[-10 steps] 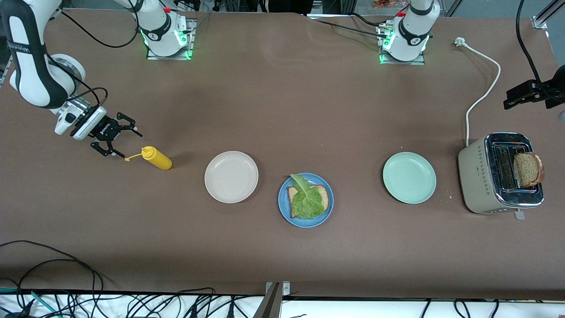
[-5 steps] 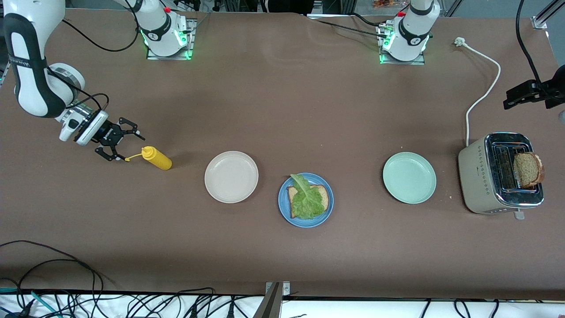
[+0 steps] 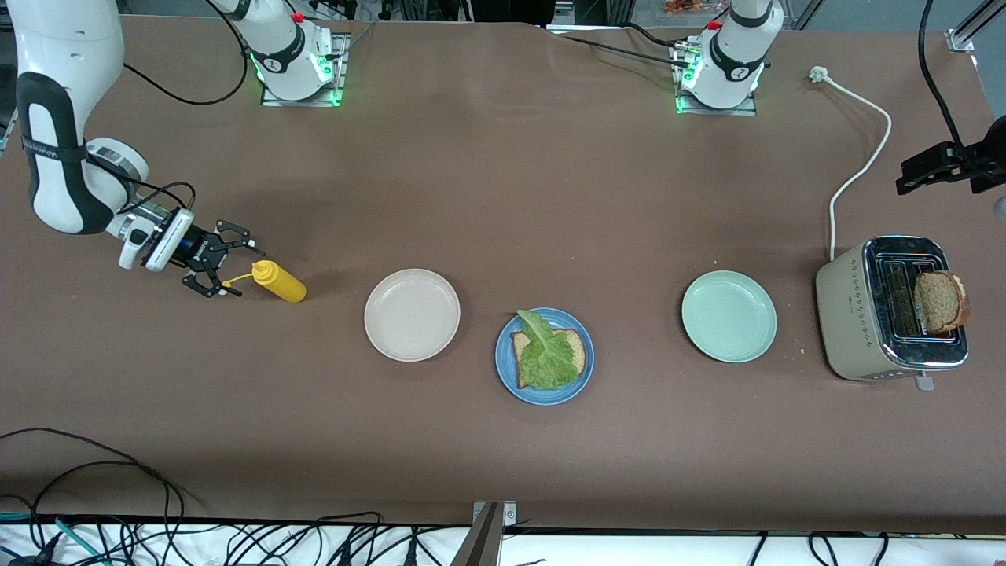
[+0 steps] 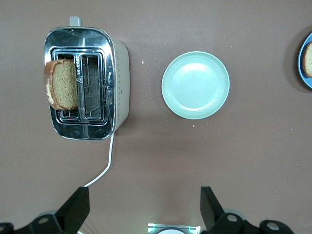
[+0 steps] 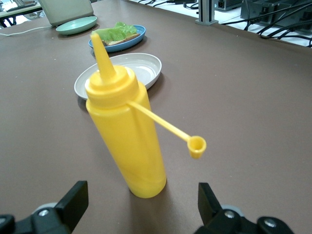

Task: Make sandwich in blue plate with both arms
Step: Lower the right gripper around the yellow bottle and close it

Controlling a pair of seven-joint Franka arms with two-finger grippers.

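Lettuce (image 3: 545, 358) tops bread on blue plate (image 3: 505, 369); both pincers spread, right pincer (image 3: 222, 267) beside yellow bottle (image 3: 279, 283).

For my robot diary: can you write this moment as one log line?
right pincer: open, beside yellow squeeze bottle | left pincer: open, above metal toaster | round blue plate: bread, lettuce

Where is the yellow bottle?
The yellow bottle stands toward the right arm's end of the table, beside the white plate, just ahead of the open right gripper.

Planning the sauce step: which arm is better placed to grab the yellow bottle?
Right. The right gripper sits open beside the yellow bottle; the left gripper hangs over the table by the toaster.
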